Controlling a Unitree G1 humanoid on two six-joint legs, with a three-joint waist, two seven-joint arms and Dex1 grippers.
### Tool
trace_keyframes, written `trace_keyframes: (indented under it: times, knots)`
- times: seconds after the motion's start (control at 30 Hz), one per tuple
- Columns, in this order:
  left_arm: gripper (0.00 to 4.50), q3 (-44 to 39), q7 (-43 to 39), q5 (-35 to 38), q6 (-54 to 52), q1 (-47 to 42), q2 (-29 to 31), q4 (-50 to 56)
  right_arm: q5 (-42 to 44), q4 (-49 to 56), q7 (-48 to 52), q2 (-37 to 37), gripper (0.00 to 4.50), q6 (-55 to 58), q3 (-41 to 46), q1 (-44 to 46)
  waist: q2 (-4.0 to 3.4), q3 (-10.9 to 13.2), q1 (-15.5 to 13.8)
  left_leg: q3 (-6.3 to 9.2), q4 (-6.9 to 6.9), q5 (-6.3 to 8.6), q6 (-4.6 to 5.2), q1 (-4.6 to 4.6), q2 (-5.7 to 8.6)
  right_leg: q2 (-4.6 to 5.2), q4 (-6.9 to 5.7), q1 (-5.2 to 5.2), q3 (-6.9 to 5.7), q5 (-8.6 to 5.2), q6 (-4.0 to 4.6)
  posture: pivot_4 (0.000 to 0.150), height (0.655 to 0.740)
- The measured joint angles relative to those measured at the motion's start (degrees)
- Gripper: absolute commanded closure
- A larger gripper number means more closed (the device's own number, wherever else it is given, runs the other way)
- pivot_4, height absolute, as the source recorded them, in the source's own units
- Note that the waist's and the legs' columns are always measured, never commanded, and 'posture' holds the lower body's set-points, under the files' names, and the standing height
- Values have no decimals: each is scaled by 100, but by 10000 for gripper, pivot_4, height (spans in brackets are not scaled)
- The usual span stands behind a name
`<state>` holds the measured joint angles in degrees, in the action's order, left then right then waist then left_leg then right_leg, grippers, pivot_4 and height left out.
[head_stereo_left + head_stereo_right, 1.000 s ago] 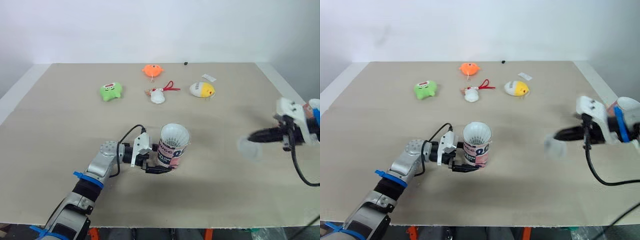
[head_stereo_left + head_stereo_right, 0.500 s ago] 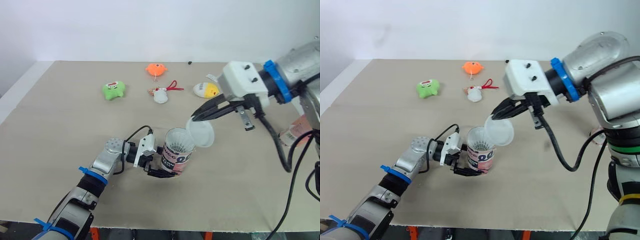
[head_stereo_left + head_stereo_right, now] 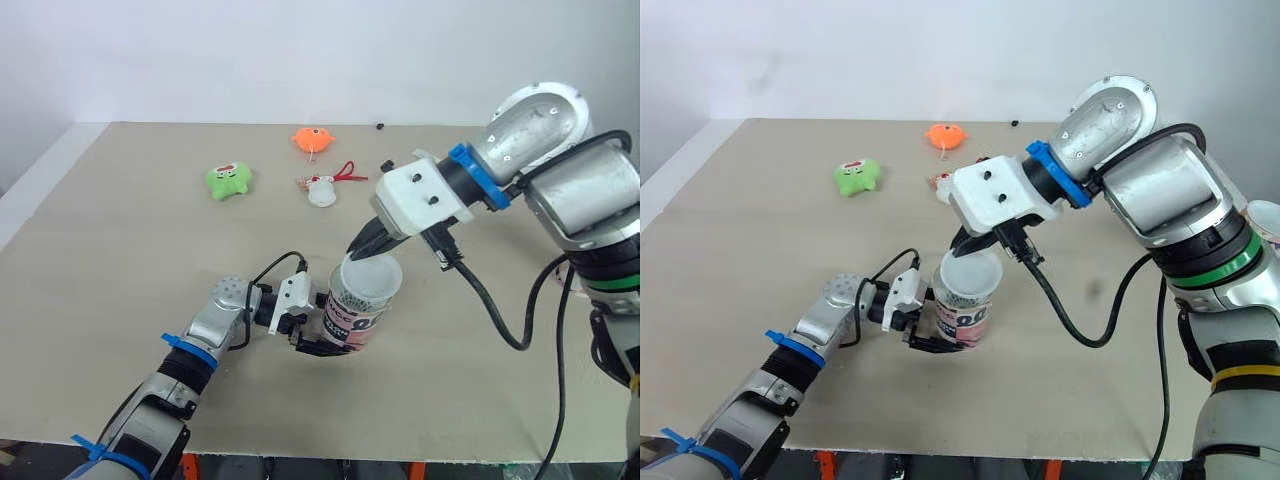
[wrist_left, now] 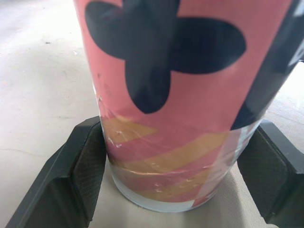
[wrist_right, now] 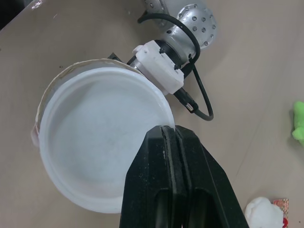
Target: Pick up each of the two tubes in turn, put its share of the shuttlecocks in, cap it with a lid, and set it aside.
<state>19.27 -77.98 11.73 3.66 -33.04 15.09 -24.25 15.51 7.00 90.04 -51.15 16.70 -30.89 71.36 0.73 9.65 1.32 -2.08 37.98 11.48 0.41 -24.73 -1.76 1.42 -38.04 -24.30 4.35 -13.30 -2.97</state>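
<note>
**Lid over the tube**

The left gripper is clamped around the foot of the pink tube, which stands upright near the middle of the table's front edge. The right gripper, pinched tight on the rim of the white lid, holds it over the tube's mouth, slightly off-centre.

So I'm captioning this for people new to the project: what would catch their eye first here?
The right tool, pinching a translucent lid by its rim, holds it over the mouth of a pink-and-black tube near the front of the table. The left tool grips that tube low down as it stands there. A green toy and an orange toy lie at the far side.
</note>
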Motion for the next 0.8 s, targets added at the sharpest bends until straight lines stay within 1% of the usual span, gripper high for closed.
trace_keyframes:
  times: [0.57, 0.8]
  knots:
    - [6449, -15, -14, 24, -119, -64, -9, -92, -162, 170, 3, 289, 43948, -185, -25, -84, 0, 0, 1, -2, 4, -1, 2, 2, -3, -2, -1, -1, -1, 6, 3, 1500, 7400]
    - [6449, -26, 6, 53, -217, -63, 3, -74, -543, 120, 4, 459, 43948, -591, -37, -107, 1, -1, 2, -3, 3, -1, 2, 4, -5, -3, -1, -1, -2, 7, 5, 1500, 7400]
